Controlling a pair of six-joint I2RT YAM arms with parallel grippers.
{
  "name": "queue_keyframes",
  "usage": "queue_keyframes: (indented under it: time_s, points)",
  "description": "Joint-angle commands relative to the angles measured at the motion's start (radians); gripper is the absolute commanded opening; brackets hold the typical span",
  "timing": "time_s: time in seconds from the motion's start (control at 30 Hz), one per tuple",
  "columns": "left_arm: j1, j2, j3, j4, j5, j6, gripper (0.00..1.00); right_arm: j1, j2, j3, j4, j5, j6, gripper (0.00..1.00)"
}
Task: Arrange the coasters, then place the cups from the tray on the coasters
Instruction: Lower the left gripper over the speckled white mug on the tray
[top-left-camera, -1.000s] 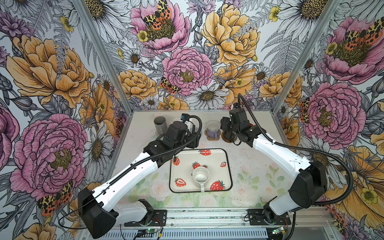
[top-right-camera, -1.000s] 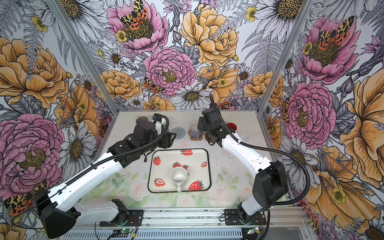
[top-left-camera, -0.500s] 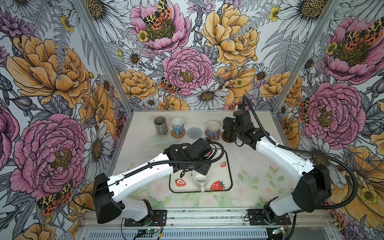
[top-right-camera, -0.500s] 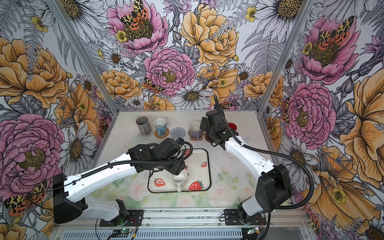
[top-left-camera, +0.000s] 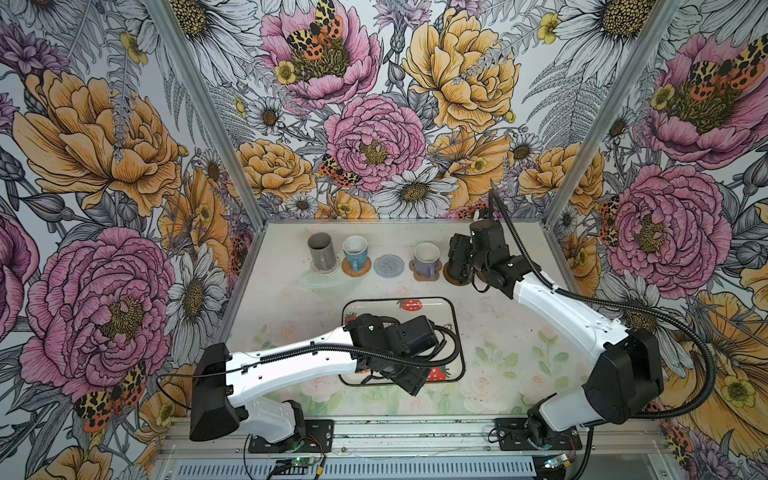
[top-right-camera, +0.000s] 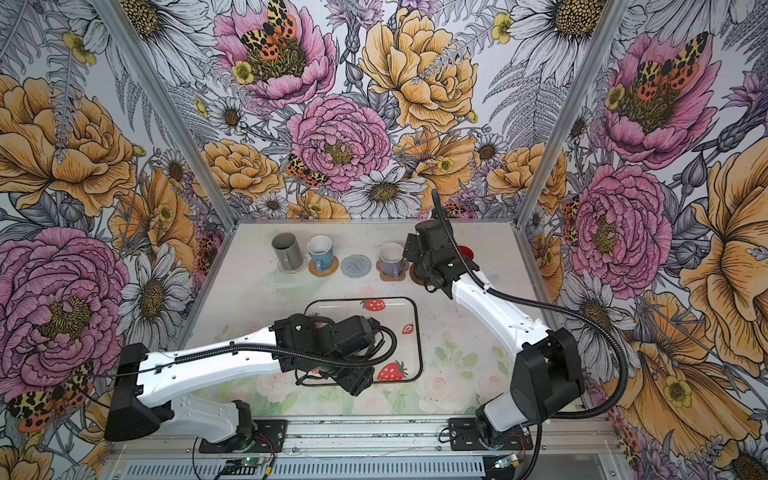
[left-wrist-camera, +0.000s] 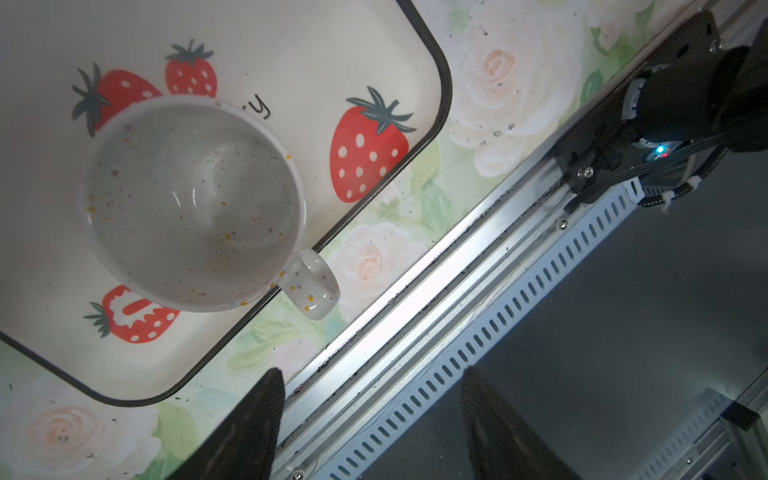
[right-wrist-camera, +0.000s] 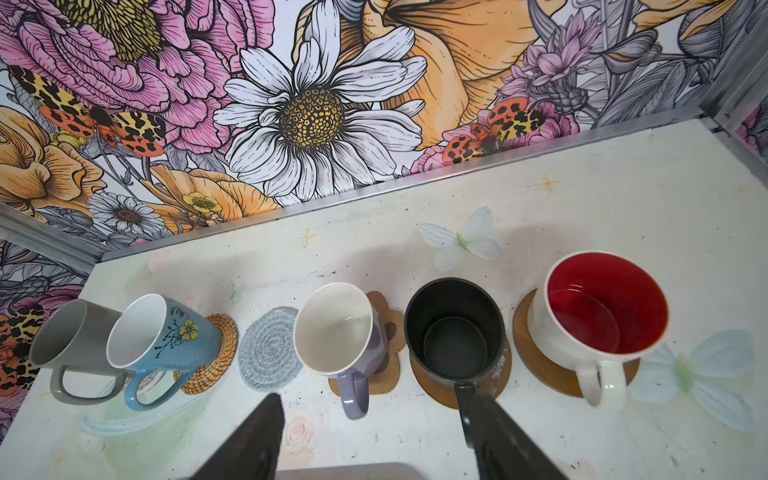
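The cream strawberry tray (top-left-camera: 454, 316) lies mid-table, and a speckled white cup (left-wrist-camera: 191, 203) stands in it. My left gripper (left-wrist-camera: 370, 415) hangs open and empty past the tray's front edge, its arm hiding that cup in both top views. Along the back stand a grey cup (right-wrist-camera: 70, 336), a light blue cup (right-wrist-camera: 162, 332) on the rattan coaster (right-wrist-camera: 212, 357), a lilac cup (right-wrist-camera: 336, 328) on the paw coaster (right-wrist-camera: 388, 374), a black cup (right-wrist-camera: 453, 328) and a red-lined white cup (right-wrist-camera: 602, 307) on brown discs. The grey woven coaster (right-wrist-camera: 268, 353) is bare. My right gripper (right-wrist-camera: 374, 424) is open above the lilac and black handles.
The metal front rail (left-wrist-camera: 436, 299) runs just beyond the tray, under my left fingers. The flowered back wall (right-wrist-camera: 311, 116) stands close behind the row of cups. Flat butterfly prints (right-wrist-camera: 461, 245) mark the tabletop.
My left arm swung from the back row to the tray's front, leaving the light blue cup on the rattan coaster. The right gripper drew back slightly from the black cup.
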Motion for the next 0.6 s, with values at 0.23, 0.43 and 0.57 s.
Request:
queue_keyframes:
  time_s: [0.23, 0.43, 0.57]
  points:
    - [-0.020, 0.043, -0.063, -0.002, 0.003, -0.095, 0.70, -0.012, 0.002, -0.016, 0.041, -0.015, 0.019, 0.73]
    - [-0.013, 0.078, -0.088, 0.083, -0.011, -0.112, 0.71, -0.015, 0.011, -0.016, 0.044, -0.024, 0.019, 0.73]
    - [0.007, 0.096, -0.112, 0.107, -0.022, -0.140, 0.70, -0.018, 0.014, -0.015, 0.045, -0.029, 0.020, 0.73]
